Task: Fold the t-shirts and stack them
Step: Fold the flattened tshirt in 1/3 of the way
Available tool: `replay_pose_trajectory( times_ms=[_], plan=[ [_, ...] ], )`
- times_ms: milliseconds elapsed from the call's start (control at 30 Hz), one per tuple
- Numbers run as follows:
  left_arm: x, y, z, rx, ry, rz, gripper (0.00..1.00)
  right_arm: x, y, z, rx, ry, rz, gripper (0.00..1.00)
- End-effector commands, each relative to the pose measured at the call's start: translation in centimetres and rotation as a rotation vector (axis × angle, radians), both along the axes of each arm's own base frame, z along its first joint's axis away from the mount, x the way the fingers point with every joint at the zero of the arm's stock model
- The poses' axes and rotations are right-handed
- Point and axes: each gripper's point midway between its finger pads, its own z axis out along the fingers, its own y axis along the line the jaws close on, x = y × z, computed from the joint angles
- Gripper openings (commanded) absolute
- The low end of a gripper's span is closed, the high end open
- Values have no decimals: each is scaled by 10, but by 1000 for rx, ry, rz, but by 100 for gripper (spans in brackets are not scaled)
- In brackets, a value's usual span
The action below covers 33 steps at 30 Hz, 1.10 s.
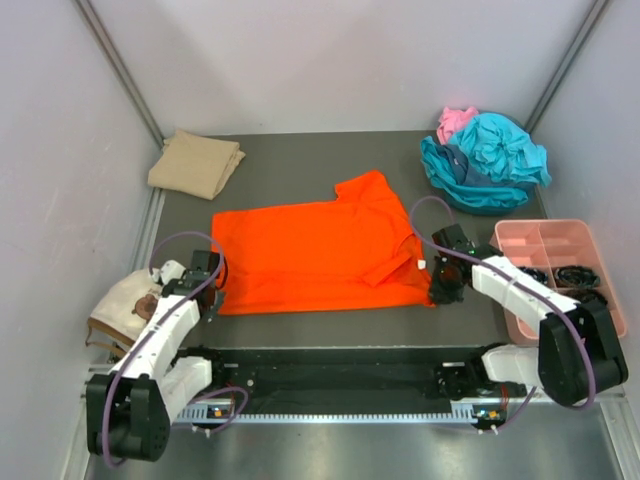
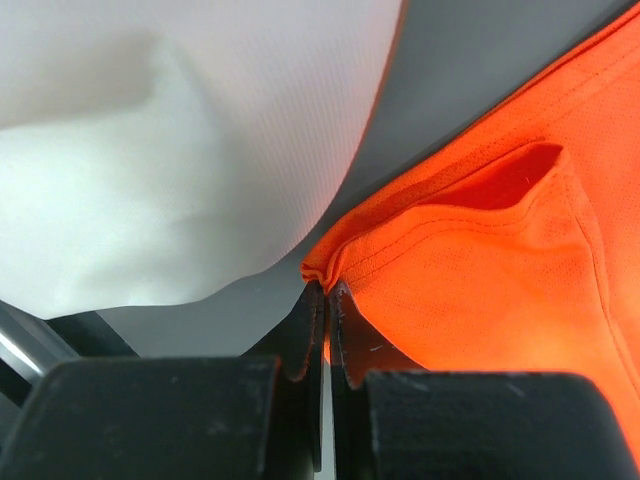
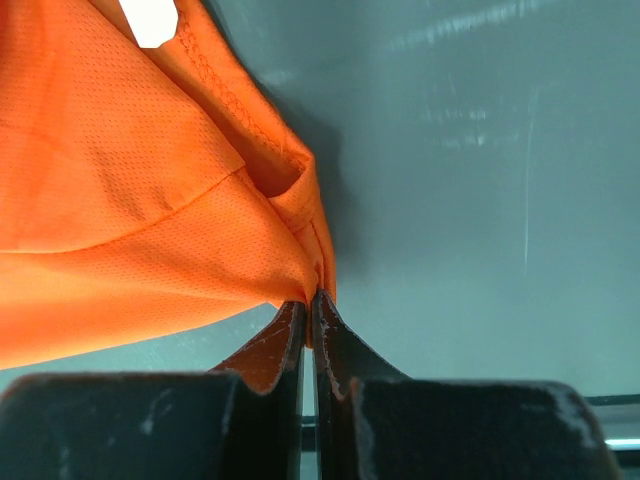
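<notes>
The bright orange t-shirt [image 1: 320,248] lies spread across the middle of the table, a sleeve sticking up at its top right. My left gripper [image 1: 213,292] is shut on the shirt's near left corner [image 2: 322,270]. My right gripper [image 1: 440,293] is shut on its near right corner [image 3: 312,285]. A folded tan t-shirt [image 1: 195,162] lies at the far left. Crumpled teal t-shirts [image 1: 492,160] sit in a heap at the far right, with a pink one [image 1: 456,120] behind them.
A pink compartment tray [image 1: 520,240] with dark items stands at the right edge. A cream cap-like thing [image 1: 125,305] lies beside the left arm. White side walls enclose the table.
</notes>
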Motion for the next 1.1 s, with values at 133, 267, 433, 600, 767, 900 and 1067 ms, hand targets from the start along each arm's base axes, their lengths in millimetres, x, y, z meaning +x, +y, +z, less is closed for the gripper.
replay_pose_trajectory(
  times_ms=[133, 267, 433, 600, 767, 900, 1067],
  plan=[
    [11, 8, 1, 49, -20, 18, 0, -23, -5, 0, 21, 11, -74, 0],
    [11, 10, 0, 56, -9, 20, 0, -25, -6, 2, 23, 0, -90, 0],
    [12, 12, 6, 63, -20, 40, 46, -13, -12, 21, 11, -95, -142, 17],
    [20, 10, 20, 46, -75, 56, 99, 10, -14, 38, 0, -195, -179, 61],
    [35, 16, 52, 80, -159, 66, 99, 36, -26, 59, -82, -280, -193, 79],
    [54, 22, 77, 120, -248, 63, 99, 50, -24, 70, -93, -310, -164, 79],
    [70, 23, 90, 134, -272, 55, 99, 47, -33, 85, -133, -326, -157, 80]
  ],
)
